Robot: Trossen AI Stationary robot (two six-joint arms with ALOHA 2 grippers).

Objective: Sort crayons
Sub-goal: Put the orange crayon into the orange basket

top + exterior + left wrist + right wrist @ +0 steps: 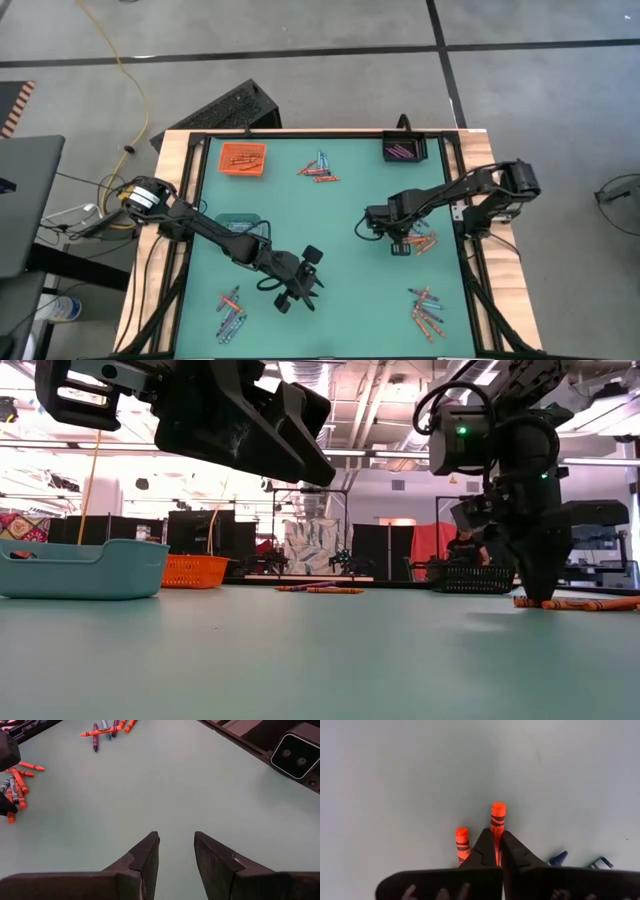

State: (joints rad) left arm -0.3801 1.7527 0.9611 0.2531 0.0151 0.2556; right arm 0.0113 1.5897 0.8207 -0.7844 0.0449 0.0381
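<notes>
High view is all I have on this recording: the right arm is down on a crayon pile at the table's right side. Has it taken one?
Observer: Yes. In the right wrist view the right gripper has its jaws shut on an orange crayon; a second orange one lies loose beside it.
Operator: Lifted yet?
Observer: No. The low view shows the gripper's tip down at the table, level with the crayons lying there.
Operator: And the left arm?
Observer: The left wrist view shows the left gripper with jaws apart and nothing between them, over bare table.
</notes>
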